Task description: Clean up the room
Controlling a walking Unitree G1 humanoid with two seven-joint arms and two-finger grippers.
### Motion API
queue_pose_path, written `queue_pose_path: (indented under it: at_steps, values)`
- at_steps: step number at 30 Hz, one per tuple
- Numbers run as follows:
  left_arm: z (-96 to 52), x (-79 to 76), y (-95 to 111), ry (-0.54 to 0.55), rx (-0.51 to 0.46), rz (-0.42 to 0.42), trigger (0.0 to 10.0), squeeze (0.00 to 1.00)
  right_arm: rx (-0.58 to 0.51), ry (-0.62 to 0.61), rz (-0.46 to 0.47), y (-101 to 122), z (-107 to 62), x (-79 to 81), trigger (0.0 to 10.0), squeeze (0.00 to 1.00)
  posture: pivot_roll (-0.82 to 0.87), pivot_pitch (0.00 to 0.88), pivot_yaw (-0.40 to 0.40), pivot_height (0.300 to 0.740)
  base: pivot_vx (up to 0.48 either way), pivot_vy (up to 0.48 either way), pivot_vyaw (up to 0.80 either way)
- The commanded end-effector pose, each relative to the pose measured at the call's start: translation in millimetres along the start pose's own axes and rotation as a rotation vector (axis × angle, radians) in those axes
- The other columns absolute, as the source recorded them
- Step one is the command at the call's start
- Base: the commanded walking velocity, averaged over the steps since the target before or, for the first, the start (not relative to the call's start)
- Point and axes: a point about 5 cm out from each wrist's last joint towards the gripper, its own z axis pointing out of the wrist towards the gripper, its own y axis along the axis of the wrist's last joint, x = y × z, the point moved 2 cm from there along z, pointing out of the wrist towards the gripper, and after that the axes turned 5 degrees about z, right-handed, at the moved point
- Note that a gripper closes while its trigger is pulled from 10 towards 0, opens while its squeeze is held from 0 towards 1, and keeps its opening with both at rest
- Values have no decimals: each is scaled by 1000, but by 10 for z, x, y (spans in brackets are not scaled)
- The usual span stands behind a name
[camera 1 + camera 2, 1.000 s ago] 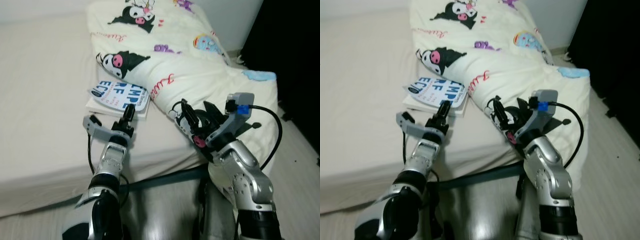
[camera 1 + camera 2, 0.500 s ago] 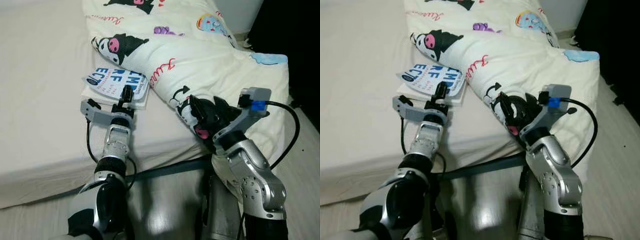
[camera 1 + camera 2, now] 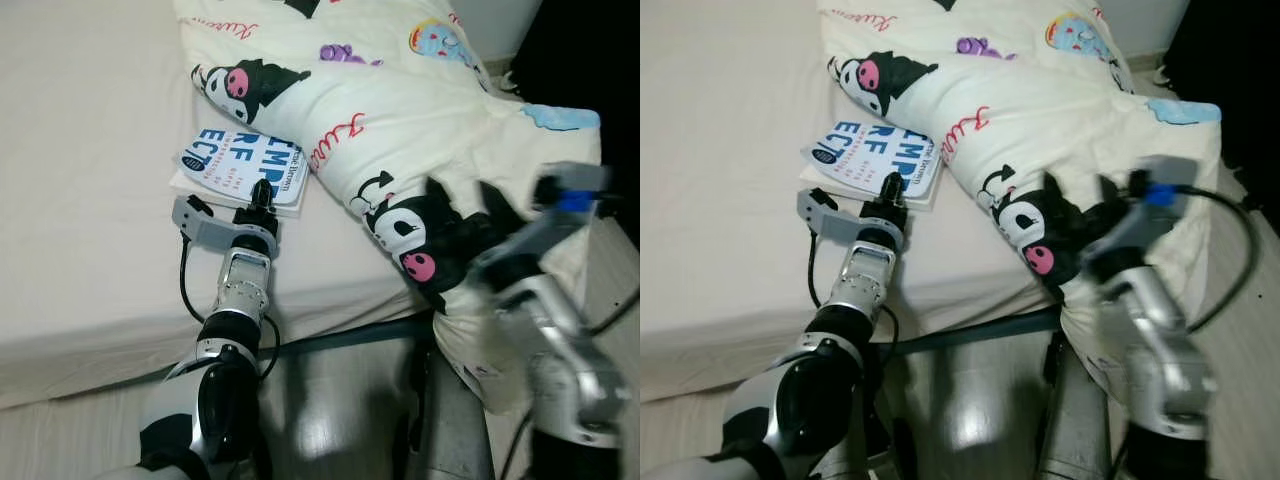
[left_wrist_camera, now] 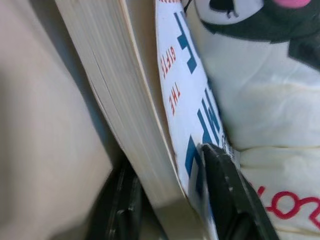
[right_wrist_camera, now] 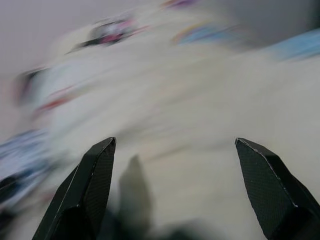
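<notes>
book (image 3: 240, 168) cover — "THE", large letters cropped

Cream comforter (image 3: 400, 120) printed with black-and-white cartoon characters with pink faces, red cursive lettering, and small purple and light-blue figures. Between the left jaws, a book (image 3: 243, 172) with a white cover, large blue letters, small red text and cream page edges. Plain beige bed (image 3: 80, 200) sheet. Silver arms with black jaws; a blue part on the right wrist.
</notes>
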Motion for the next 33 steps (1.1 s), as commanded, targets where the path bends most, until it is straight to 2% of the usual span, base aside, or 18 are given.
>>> queue_pose_path:
  at_steps: [1, 3, 4, 5, 6, 9, 10, 13, 18, 19, 21, 25, 27, 28, 29, 33]
  values:
    - [-5, 96, 99, 12, -11, 33, 0, 0, -69, -78, -9, 218, -87, -191, 10000, 0, -44, 434, 116, 469, 0, 0, 0]
    - [11, 73, 141, -4, -20, 45, 0, 0, -83, -101, -12, 265, -109, -256, 10000, 0, -44, 434, 116, 469, 0, 0, 0]
    - [50, 3, 245, -39, -48, 65, 0, 0, -80, -144, -11, 261, -176, -387, 10000, 0, -40, 412, 123, 469, 0, 0, 0]
    - [50, 3, 245, -39, -48, 65, 0, 0, -80, -144, -11, 261, -176, -387, 10000, 0, -40, 412, 123, 469, 0, 0, 0]
    - [115, -135, 462, -103, -108, 113, 0, 0, -65, -227, 4, 215, -317, -631, 10000, 0, -27, 395, 127, 469, 0, 0, 0]
    - [163, -311, 751, -177, -189, 203, 0, 0, -32, -302, 41, 64, -469, -849, 10000, 0, -9, 381, 131, 469, 0, 0, 0]
    - [167, -334, 787, -186, -200, 218, 0, 0, -26, -308, 45, 41, -483, -869, 10000, 0, -9, 381, 131, 469, 0, 0, 0]
    - [142, -597, 1295, -262, -344, 393, 0, 0, -14, -290, 131, -116, -486, -899, 10000, 0, 39, 350, 131, 469, 0, 0, 0]
    - [16, -808, 1720, -294, -477, 572, 0, 0, -21, -260, 176, -199, -323, -921, 10000, 0, 84, 322, 114, 469, 0, 0, 0]
    - [16, -808, 1720, -294, -477, 572, 0, 0, -21, -260, 176, -199, -323, -921, 10000, 0, 84, 322, 114, 469, 0, 0, 0]
    - [-39, -863, 1791, -304, -501, 627, 0, 0, -27, -258, 199, -220, -267, -967, 10000, 0, 95, 315, 108, 469, 0, 0, 0]
    - [-154, -946, 1817, -338, -509, 719, 0, 0, -2, -353, 224, -323, -238, -1226, 10000, 0, 139, 305, 100, 469, 0, 0, 0]
    - [-200, -955, 1810, -341, -500, 740, 0, 0, 41, -447, 225, -418, -292, -1388, 10000, 0, 158, 300, 98, 469, 0, 0, 0]
    - [-200, -955, 1810, -341, -500, 740, 0, 0, 41, -447, 225, -418, -292, -1388, 10000, 0, 158, 300, 98, 469, 0, 0, 0]
    - [-246, -924, 1811, -329, -482, 739, 0, 0, 84, -551, 218, -527, -384, -1558, 10000, 0, 166, 298, 100, 469, 0, 0, 0]
    - [-276, -872, 1793, -316, -463, 745, 0, 0, 98, -585, 203, -556, -444, -1615, 10000, 0, 173, 298, 104, 469, 0, 0, 0]
